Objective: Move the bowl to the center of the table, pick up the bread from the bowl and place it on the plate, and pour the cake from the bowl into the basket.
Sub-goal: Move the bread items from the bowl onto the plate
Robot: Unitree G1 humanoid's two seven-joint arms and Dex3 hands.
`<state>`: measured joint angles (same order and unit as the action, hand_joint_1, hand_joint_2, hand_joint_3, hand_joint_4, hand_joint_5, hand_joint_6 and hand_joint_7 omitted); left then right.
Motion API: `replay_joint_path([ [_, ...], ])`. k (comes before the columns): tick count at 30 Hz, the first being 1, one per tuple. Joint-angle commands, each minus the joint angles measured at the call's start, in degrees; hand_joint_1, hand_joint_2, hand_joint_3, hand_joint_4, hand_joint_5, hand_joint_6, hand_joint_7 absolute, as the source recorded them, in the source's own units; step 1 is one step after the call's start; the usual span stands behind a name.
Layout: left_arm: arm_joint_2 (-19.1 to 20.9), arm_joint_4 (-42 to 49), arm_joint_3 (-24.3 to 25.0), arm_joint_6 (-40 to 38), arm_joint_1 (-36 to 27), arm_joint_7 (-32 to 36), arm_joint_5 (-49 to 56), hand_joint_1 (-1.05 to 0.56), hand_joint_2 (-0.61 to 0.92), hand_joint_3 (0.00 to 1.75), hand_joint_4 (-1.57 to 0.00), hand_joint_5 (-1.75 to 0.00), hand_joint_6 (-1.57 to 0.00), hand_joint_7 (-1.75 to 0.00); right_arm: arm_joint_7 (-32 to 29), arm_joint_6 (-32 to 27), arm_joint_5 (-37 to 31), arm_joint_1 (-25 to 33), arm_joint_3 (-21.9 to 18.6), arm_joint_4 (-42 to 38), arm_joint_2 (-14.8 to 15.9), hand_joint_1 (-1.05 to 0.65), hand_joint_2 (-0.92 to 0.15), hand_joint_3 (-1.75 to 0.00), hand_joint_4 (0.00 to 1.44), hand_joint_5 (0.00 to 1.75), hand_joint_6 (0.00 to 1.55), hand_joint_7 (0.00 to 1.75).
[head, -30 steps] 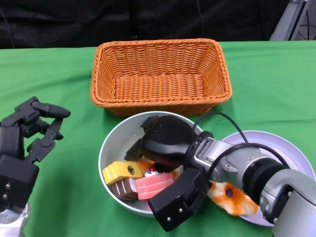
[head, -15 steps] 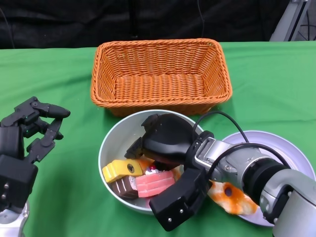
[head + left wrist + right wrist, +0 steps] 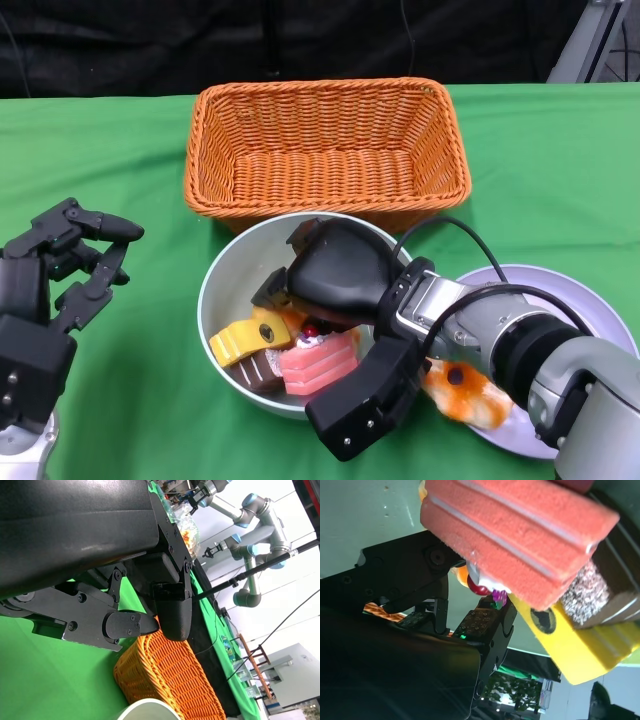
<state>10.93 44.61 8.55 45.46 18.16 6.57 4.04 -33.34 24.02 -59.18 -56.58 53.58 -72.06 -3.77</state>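
**Bowl tipping toward basket; bread already on plate**

Head view, nearest first. Right hand (image 3: 340, 300) enters from the lower right of the frame and reaches over the near-right rim of the bowl (image 3: 228, 275): thumb and fingers (image 3: 272, 292) inside the bowl over the food. The right wrist view agrees, with black fingers against the pale inner wall right beside the pink cake (image 3: 520, 535).

Change over the last 1.0 s: the bowl has shifted slightly up-frame and its contents have slid. The pink cake now sits tilted with the yellow piece (image 3: 240, 340) and the brown piece (image 3: 260, 372) bunched toward the near-left wall. Judged: lift and tilt of the bowl is beginning, that is, the pour step.

Lower right, behind the right forearm: the orange-and-white bread (image 3: 462, 392) lies on the grey plate (image 3: 590, 300). Bread transfer looks done.

Lower left: left hand (image 3: 55, 275) hovers over the green table (image 3: 130, 420), fingers nearly closed, holding nothing, well apart from the bowl. No change there.

Farthest, upper centre: the wicker basket (image 3: 325, 150) holds nothing visible; the bowl's far rim is just beside its near wall.

Remaining: raise the bowl over the basket wall and tip the cake in. Risk: the one-sided contact may slip.
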Motion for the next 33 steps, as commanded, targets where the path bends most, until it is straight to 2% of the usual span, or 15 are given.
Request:
replay_joint_path([
  [1, 1.14, 0.69, 0.52, 1.09, -0.01, -0.47, -0.59, -0.14, 0.92, 0.39, -0.77, -1.42, -0.81, -1.01, -0.83, -0.59, -0.71, -1.39, 0.30, 0.08, 1.11, -0.40, -0.84, 0.00, 0.70, 1.13, 1.15, 0.01],
  [26, 1.19, 0.47, 0.55, 0.48, -0.08, -0.55, -0.68, -0.12, 0.92, 0.40, -0.78, -1.41, -0.82, -0.99, -3.61, -2.63, -2.74, -2.67, 1.13, 0.83, 1.84, -0.36, -0.81, 0.00, 0.69, 1.17, 1.16, 0.00],
  [27, 1.24, 0.58, 0.57, 0.46, -0.03, -0.66, -0.76, -0.12, 0.92, 0.40, -0.78, -1.41, -0.81, -0.98, -4.43, -2.70, -2.89, -2.89, 1.11, 1.20, 2.07, -0.35, -0.80, 0.00, 0.74, 1.05, 1.17, 0.00],
  [28, 1.31, 0.66, 0.57, 0.44, -0.01, -0.64, -0.71, -0.13, 0.92, 0.40, -0.78, -1.41, -0.81, -0.98, -5.25, -2.88, -3.16, -3.06, 1.19, 1.47, 2.24, -0.35, -0.80, 0.00, 0.76, 1.00, 1.18, 0.00],
  [33, 1.46, 0.80, 0.52, 0.32, 0.02, -0.57, -0.59, -0.14, 0.92, 0.39, -0.78, -1.40, -0.81, -0.98, -6.12, -2.94, -3.64, -3.29, 0.96, 1.86, 2.50, -0.36, -0.80, 0.00, 0.77, 0.95, 1.18, 0.01],
])
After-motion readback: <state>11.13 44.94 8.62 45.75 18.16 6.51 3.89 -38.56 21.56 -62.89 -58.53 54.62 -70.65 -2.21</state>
